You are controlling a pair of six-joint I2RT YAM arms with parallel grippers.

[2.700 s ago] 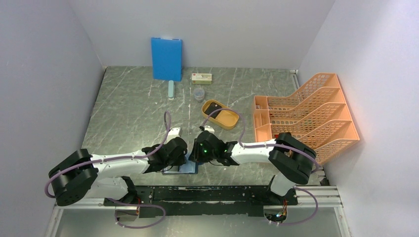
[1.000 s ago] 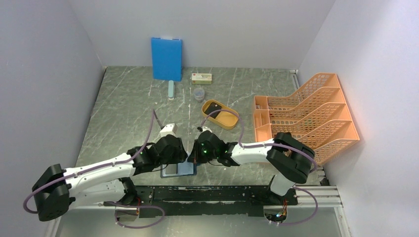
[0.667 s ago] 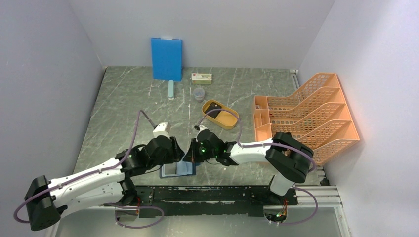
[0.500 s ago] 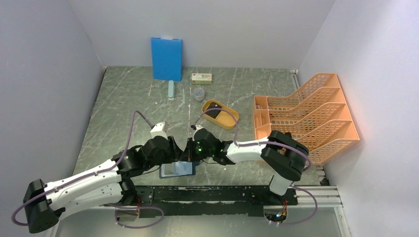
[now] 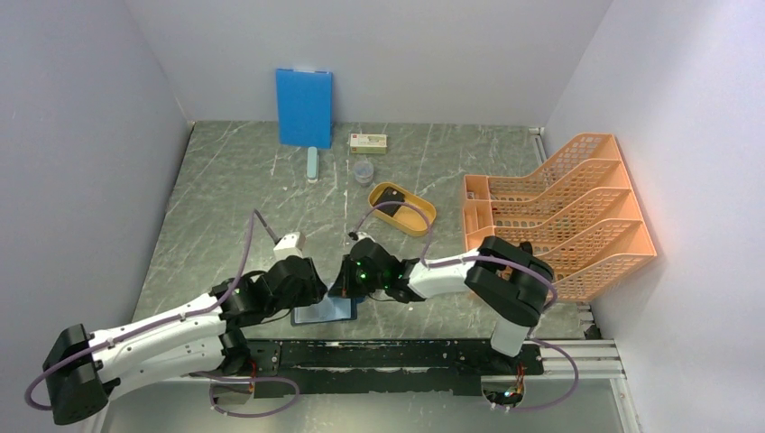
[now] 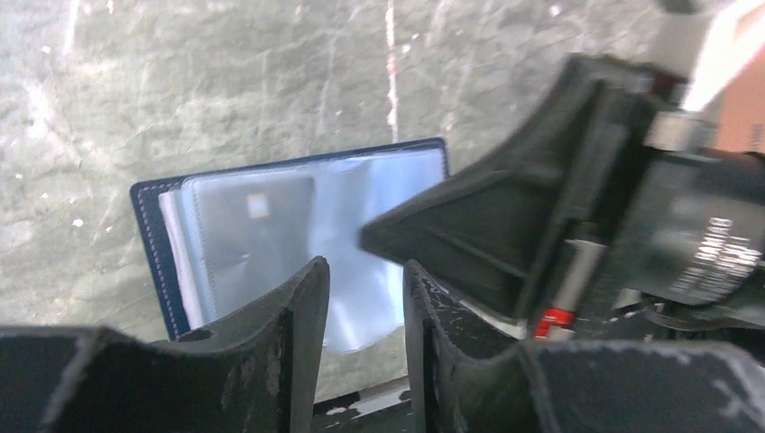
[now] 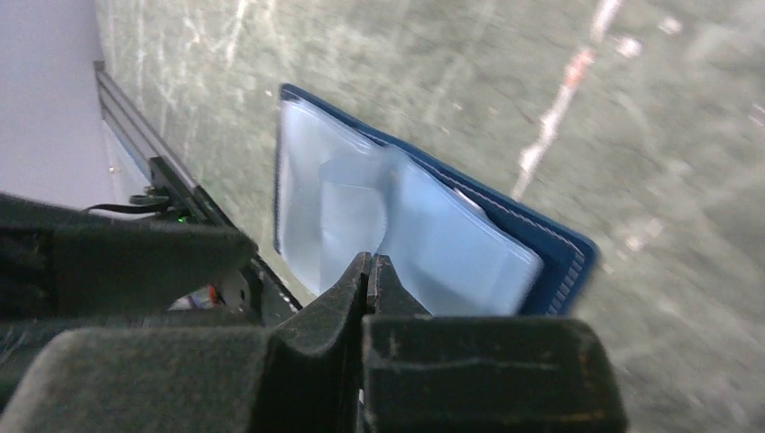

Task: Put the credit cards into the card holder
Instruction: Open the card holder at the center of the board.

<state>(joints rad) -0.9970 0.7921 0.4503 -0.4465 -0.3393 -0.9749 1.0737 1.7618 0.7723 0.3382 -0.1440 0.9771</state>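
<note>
The left arm lies along the near edge of the marble-patterned table (image 5: 225, 198), at the left of the top view. The left gripper (image 5: 308, 293) is over the left part of the card holder (image 5: 323, 311). Its jaws stand a little apart, with nothing between them. In the left wrist view its two dark fingers (image 6: 289, 334) fill the bottom, and the lower edge of the holder is hidden behind them.

The card holder lies open and flat on the table, close to the near edge, between the two grippers. It is dark navy outside, with clear plastic sleeves inside. One grey card (image 6: 253, 230) with a small pale square sits in a left sleeve; its print is too blurred to read.

From the right, the right gripper (image 5: 345, 287) is down on the holder. Its jaws are pressed together, and the tip meets the sleeves near the middle fold. Whether a sleeve is caught between them, I cannot tell. In the top view both grippers cover the upper part of the holder.

Farther back, a blue board (image 5: 304, 106) leans on the wall. To its right is a yellow-orange oval tray (image 5: 417, 219) with a dark flat thing (image 5: 391, 199) in it, too small to name. An orange file rack (image 5: 559, 212) stands at the far right.
</note>
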